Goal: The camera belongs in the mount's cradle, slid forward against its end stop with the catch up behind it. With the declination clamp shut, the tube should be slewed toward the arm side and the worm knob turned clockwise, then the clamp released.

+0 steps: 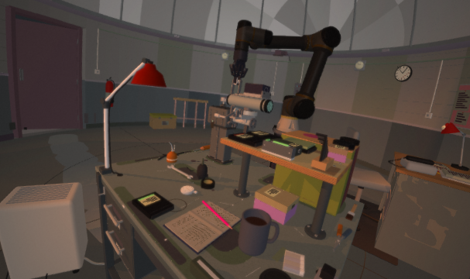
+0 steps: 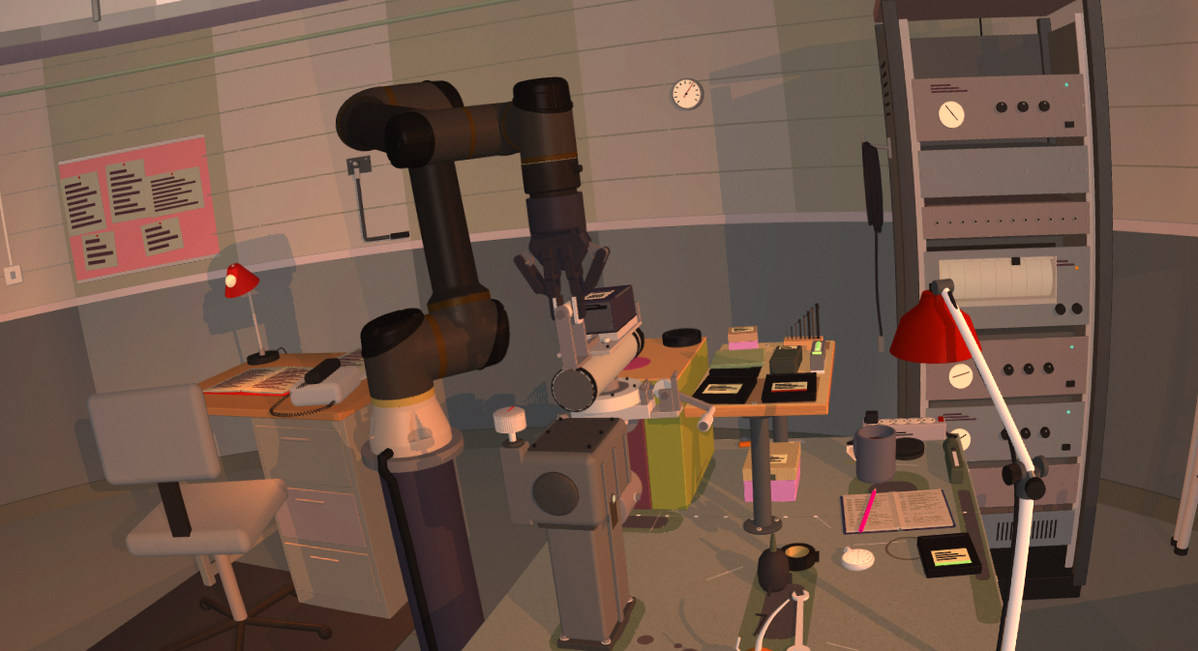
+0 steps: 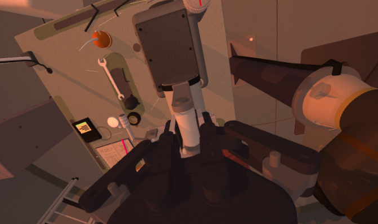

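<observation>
My gripper (image 1: 237, 82) (image 2: 563, 300) (image 3: 188, 138) hangs straight down over the rear end of the telescope mount, and its two dark fingers are closed on either side of the pale upright catch lever (image 3: 187, 127) (image 2: 565, 329) behind the cradle. The dark boxy camera (image 1: 257, 90) (image 2: 610, 306) sits in the cradle on top of the cream tube (image 1: 247, 103) (image 2: 599, 371). The tube lies roughly level on the grey pier (image 2: 578, 497). A white ribbed worm knob (image 2: 508, 419) stands at the pier's arm side. The declination clamp is not clearly told apart.
The arm's own pedestal and base (image 2: 419, 447) stand close beside the pier. A wooden table (image 1: 292, 155) with black trays and boxes lies just beyond the tube. The near bench holds a red lamp (image 1: 147, 75), wrench (image 3: 111, 79), notebook (image 1: 201, 224) and mug (image 1: 256, 231).
</observation>
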